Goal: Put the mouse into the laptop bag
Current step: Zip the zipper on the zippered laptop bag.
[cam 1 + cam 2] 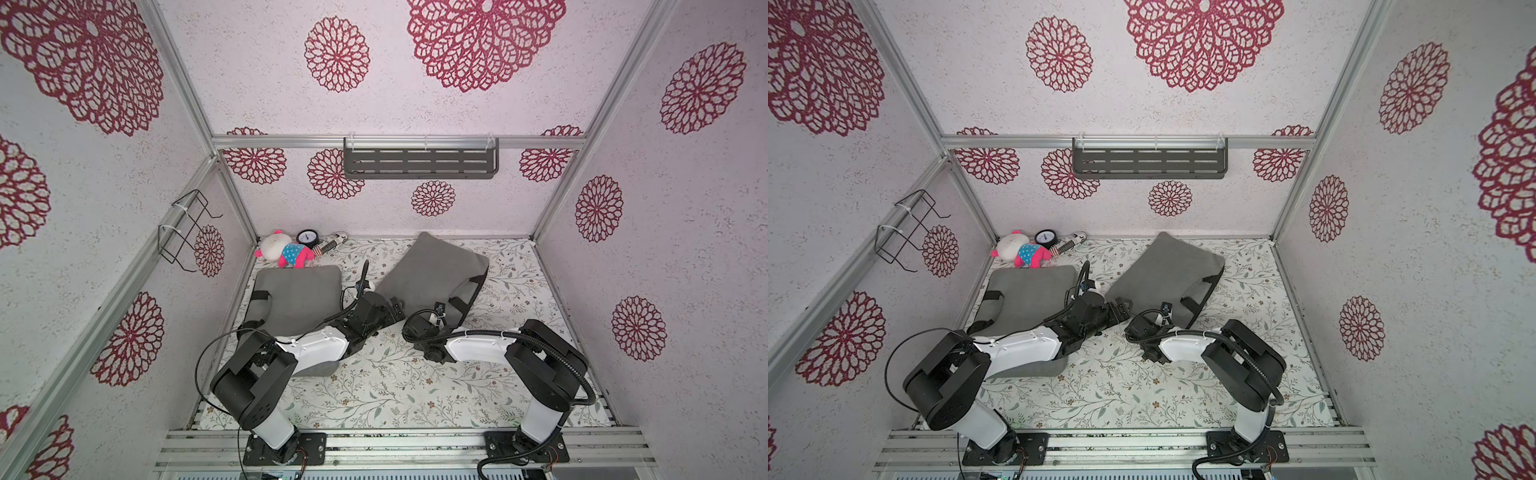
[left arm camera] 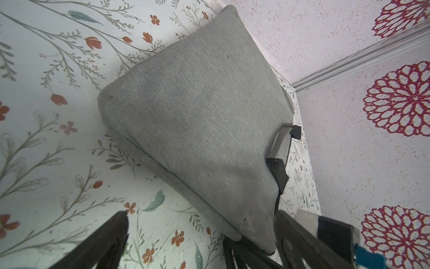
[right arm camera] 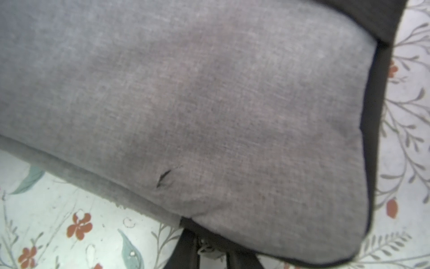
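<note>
At the near corner of the gray laptop bag (image 1: 432, 270), which lies flat and askew on the floral worktop (image 1: 395, 386), both arms meet. The right tool (image 3: 209, 251) has its jaws drawn close together at that corner, with a small pale piece, perhaps a zipper pull, between them. It reads as a pinch on the bag, though how firm the pinch is cannot be told. The left tool (image 2: 201, 216) hangs just beside the same corner with its jaws spread wide and nothing in them.

The mouse does not show in any view. It may lie under an arm, so its place cannot be given. A second gray bag (image 1: 299, 295) lies under the left arm, and a plush toy (image 1: 286, 251) and a small dial gauge (image 1: 307, 237) sit in the far corner, well apart from the work.

The step in hand looks like opening the bag, so the task is at an early stage. To do it well, the right tool should hold only the pull or the top layer of fabric, not both layers. It should draw along the dark-trimmed edge where the black handles (image 1: 467, 297) sit, not upward, since the soft bag would simply lift or slide. The left tool can press down on the bag or clamp its corner to hold it against that pull. It should keep out of the path along that edge and leave the mouth of the bag unblocked for the mouse.
</note>
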Robot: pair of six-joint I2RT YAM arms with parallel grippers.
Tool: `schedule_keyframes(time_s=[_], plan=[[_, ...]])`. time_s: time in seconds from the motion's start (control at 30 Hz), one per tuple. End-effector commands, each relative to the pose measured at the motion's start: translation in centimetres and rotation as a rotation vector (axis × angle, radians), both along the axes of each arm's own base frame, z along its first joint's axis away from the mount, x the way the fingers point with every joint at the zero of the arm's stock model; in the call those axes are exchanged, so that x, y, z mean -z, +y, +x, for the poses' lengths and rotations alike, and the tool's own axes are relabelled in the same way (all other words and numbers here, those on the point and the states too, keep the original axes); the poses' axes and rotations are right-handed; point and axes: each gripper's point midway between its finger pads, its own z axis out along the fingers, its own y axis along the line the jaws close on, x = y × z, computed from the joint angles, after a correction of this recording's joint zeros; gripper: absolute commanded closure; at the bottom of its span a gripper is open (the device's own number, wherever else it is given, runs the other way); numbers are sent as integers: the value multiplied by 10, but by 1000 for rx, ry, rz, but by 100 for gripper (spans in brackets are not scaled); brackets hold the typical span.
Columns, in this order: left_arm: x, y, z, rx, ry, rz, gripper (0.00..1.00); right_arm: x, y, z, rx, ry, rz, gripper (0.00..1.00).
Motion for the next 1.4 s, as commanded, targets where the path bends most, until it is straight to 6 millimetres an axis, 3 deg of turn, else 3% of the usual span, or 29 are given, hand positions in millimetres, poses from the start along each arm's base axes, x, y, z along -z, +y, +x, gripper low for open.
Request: schedule_keyframes(time_s=[0.0, 0.27, 0.5, 0.7, 1.07, 1.27, 1.3, 1.37], plan=[[6, 0, 3, -4, 8, -14, 0, 12, -2, -14, 0, 59, 2, 84], [10, -3, 3, -1, 13, -24, 0, 8, 2, -16, -16, 62, 32, 100], [12, -7, 8, 1, 18, -25, 1, 1, 18, -20, -84, 79, 109, 100], [22, -23, 14, 32, 26, -64, 2, -7, 33, -30, -172, 96, 199, 100], [71, -69, 29, 48, 108, -53, 2, -9, 37, -35, -232, 82, 239, 100], [84, -72, 31, 21, 134, -42, 3, -12, 39, -37, -245, 80, 256, 100], [84, -70, 32, 15, 133, -37, 15, -13, 37, -37, -242, 78, 252, 100], [84, -62, 33, -11, 136, -9, 53, -14, 31, -38, -229, 70, 241, 100]])
